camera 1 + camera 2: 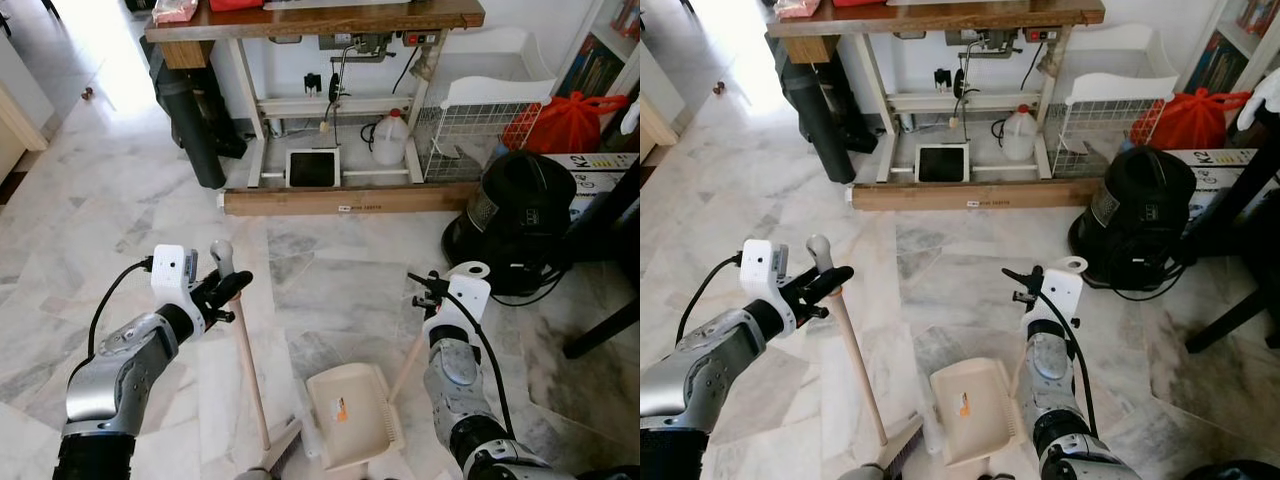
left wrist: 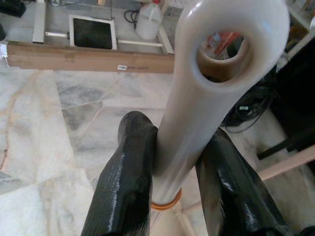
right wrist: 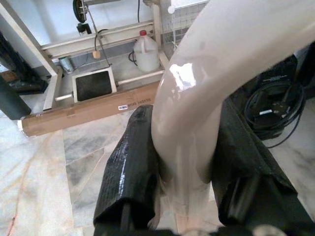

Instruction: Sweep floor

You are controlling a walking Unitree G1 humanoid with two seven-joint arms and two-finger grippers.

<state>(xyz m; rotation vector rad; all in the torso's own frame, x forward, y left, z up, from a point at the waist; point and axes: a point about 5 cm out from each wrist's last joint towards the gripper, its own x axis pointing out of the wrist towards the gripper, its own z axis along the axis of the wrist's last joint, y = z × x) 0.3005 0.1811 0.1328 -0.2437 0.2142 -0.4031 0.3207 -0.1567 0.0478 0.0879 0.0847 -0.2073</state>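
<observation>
On the marble floor in front of me, I have both arms raised and both tools in grip. My left hand has its two black fingers closed around the upper end of the broom handle, just below its pale plastic cap with the hanging hole; left wrist view confirms the shaft pinched tight between them. Handle runs down and slightly to my right, ending at the broom head near the bottom edge of the eye view, bristles touching the floor. My right hand is clamped on the curved cream top of the dustpan handle, fingers on either side of it. That wooden stick slants down to the cream dustpan, which lies flat on the floor between my arms, just beside the broom head, a small orange label on its tray. Farther ahead: a wooden counter on a white metal frame, a long cardboard box lying along its base, a white jug and a dark tablet-like panel underneath. To my right, a black round vacuum cleaner with coiled cable, a white wire basket, a red bag.
</observation>
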